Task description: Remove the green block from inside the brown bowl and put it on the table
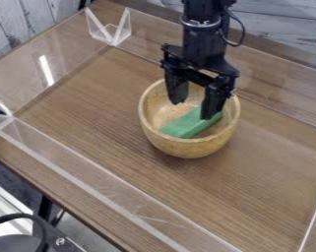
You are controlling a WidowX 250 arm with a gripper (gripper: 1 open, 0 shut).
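Low clear acrylic walls (pixel 68 187) edge the brown wood-grain surface (pixel 82 118), bright light glints on the panel at the upper left, and dark cables (pixel 23 234) lie in the lower left corner.

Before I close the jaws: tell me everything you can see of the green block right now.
The green block is a small, bright green, flat-faced bar lying inside the brown bowl, toward its right inner wall. The open gripper points down over it, fingers partly hiding its far end. Whether they touch it can't be told. It isn't lifted.
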